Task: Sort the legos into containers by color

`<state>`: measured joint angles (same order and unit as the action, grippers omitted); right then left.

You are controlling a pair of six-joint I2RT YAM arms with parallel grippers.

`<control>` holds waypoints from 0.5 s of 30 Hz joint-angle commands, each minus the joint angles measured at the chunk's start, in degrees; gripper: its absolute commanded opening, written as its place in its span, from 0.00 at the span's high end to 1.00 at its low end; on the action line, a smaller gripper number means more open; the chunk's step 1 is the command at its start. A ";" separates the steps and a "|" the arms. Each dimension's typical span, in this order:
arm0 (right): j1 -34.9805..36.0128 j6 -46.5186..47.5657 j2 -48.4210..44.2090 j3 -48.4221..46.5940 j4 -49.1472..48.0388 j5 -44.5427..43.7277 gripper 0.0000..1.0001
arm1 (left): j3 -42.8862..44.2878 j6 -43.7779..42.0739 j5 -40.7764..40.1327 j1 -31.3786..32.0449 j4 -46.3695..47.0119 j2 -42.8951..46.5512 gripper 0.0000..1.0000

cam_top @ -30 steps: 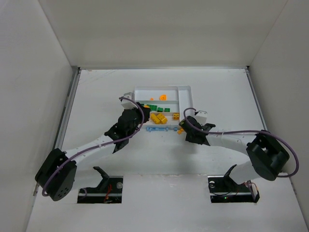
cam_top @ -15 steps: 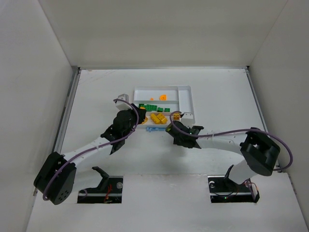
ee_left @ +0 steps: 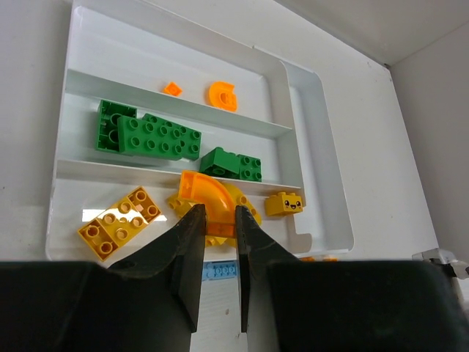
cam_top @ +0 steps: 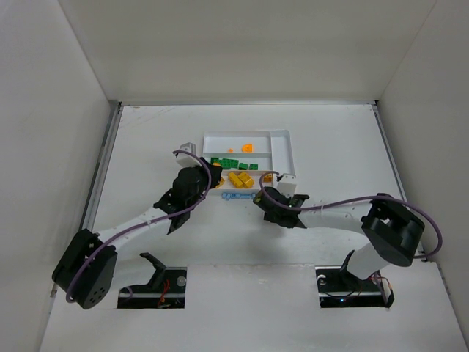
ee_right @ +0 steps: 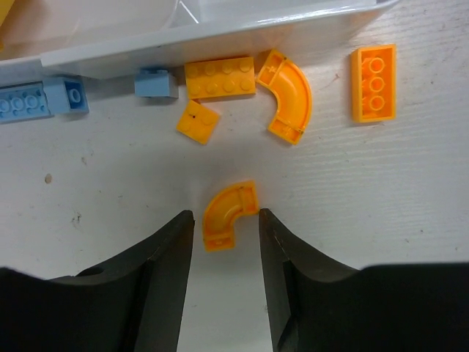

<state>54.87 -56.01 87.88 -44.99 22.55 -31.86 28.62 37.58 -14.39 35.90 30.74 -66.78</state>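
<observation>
The left gripper point(ee_left: 218, 217) has narrow fingers that pinch a smooth orange quarter-arc lego point(ee_left: 209, 194) over the near section of the white plastic tray point(ee_left: 315, 147), beside studded yellow bricks point(ee_left: 121, 220). The right gripper point(ee_right: 226, 218) has its fingers apart around another orange arc point(ee_right: 231, 209). This arc lies flat on the matte white table point(ee_right: 110, 198), just on the near side of the tray's glossy wall.

I see the tray point(cam_top: 284, 150) holding orange legos point(ee_left: 222, 95) far, green legos point(ee_left: 157, 137) mid, yellow legos point(ee_left: 121, 222) near, an orange curve point(ee_left: 207, 196) gripped above those, with orange pieces point(ee_right: 229, 214) and blue pieces point(ee_right: 29, 103) loose outside its near wall.
</observation>
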 commanded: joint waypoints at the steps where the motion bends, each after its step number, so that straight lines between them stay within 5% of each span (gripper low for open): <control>1: 0.63 -1.03 1.51 0.87 -4.17 -0.22 0.53 | 0.91 -0.32 -0.90 0.26 3.10 -0.45 0.88; 9: 0.63 -0.07 3.09 1.40 -5.85 -0.84 0.62 | 2.66 -1.11 -1.43 0.79 2.92 -3.79 0.88; 15: 2.29 -0.33 2.04 3.68 -5.58 -1.36 0.45 | 5.39 -1.99 -2.13 0.88 2.48 -6.25 0.88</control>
<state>56.05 -55.92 89.58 -43.79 15.59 -33.80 30.44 36.84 -15.29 36.42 30.98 -72.71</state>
